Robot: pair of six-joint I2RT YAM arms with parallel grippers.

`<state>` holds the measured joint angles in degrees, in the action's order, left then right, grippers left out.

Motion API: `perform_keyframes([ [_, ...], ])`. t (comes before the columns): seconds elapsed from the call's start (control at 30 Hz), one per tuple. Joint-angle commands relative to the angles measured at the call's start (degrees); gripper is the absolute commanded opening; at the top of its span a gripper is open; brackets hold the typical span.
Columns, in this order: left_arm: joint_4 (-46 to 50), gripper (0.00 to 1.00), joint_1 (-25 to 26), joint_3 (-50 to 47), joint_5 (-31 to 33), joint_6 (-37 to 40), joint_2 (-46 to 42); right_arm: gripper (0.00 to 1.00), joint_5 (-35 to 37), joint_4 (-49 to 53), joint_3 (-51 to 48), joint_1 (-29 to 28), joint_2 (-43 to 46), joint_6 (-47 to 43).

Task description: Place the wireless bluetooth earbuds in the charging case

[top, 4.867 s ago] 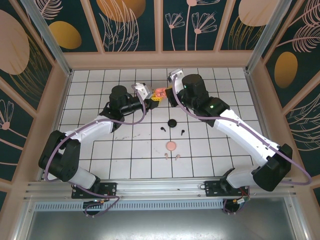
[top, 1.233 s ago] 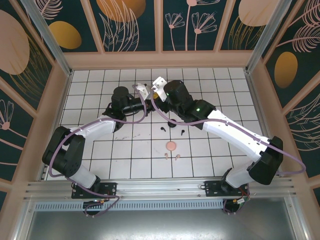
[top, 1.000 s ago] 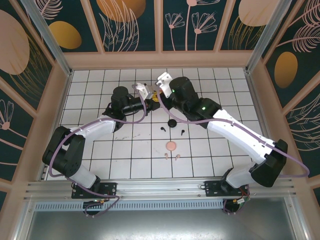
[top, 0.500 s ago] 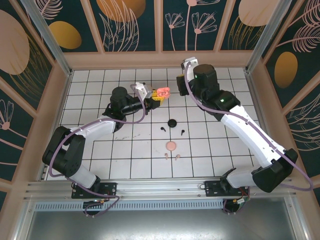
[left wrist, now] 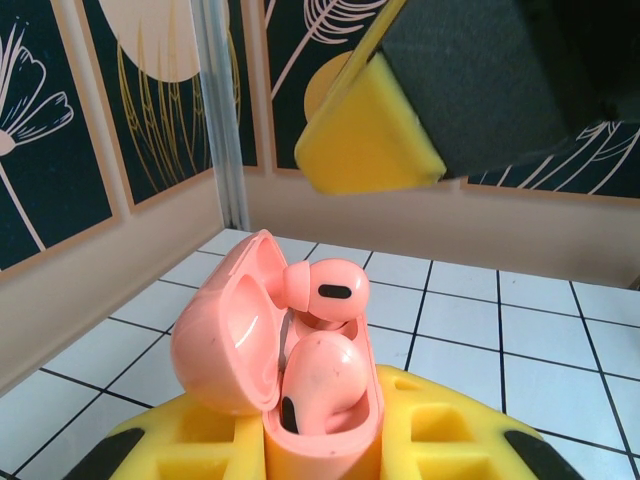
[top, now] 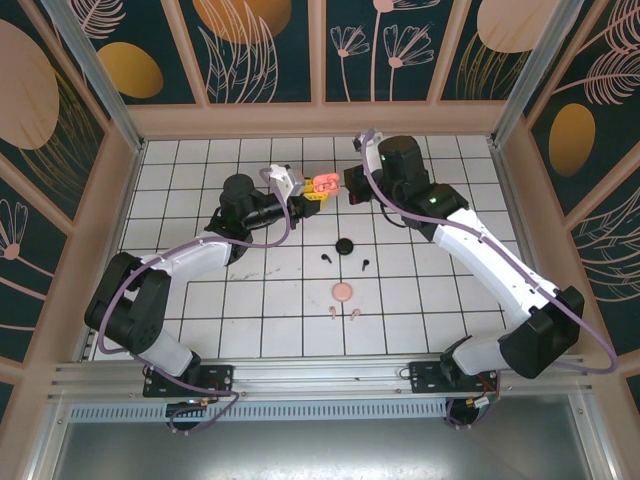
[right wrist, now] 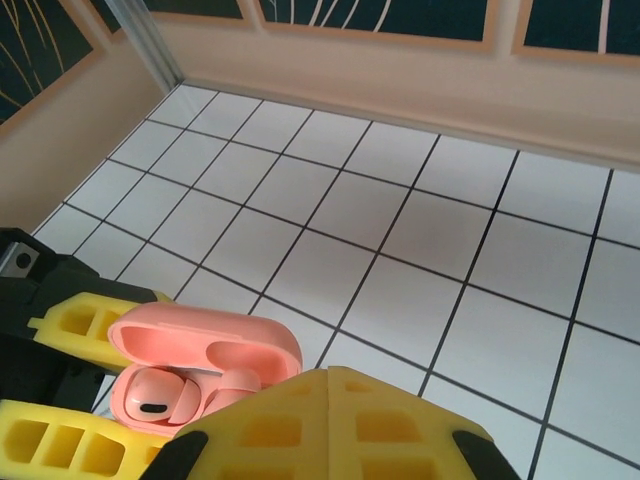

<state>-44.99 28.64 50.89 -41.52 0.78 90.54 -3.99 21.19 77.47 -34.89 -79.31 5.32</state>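
Two black earbuds [top: 326,257] lay loose at the table's [top: 200,300] middle; near its far edge the left gripper [top: 314,192] pinched the pink case [top: 326,183], right gripper [right wrist: 328,374] pressed together beside.

Two black earbuds [top: 326,257] and two pale pink earbuds [top: 333,311] lie loose on the tabletop [top: 260,320], and two more pink earbuds [left wrist: 325,290] sit inside the open pink case [left wrist: 220,340]: six in all. Cases number three: that open one, one round pink case [top: 342,291], one round black case [top: 345,246].
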Motion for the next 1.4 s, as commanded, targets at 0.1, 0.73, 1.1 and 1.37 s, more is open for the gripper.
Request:
perform_keyframes([
  [0.1,-3.3,0.0,0.3,0.1,-0.5,-1.0,-0.8,0.0,-2.6,-3.5,-1.3,0.5,-1.2,1.5],
  [0.73,-3.6,0.0,0.3,0.5,-0.6,-1.3,-0.2,0.0,-8.7,-3.6,-2.3,0.6,-2.1,-0.3],
  [1.1,-3.6,0.0,0.2,0.6,-0.7,-1.4,0.1,0.0,-6.0,-4.3,-3.1,1.3,0.4,-0.1],
  [1.37,-3.5,0.0,0.3,0.1,-0.6,-1.4,-0.2,0.0,-4.1,-4.8,-1.4,1.6,0.6,0.6],
])
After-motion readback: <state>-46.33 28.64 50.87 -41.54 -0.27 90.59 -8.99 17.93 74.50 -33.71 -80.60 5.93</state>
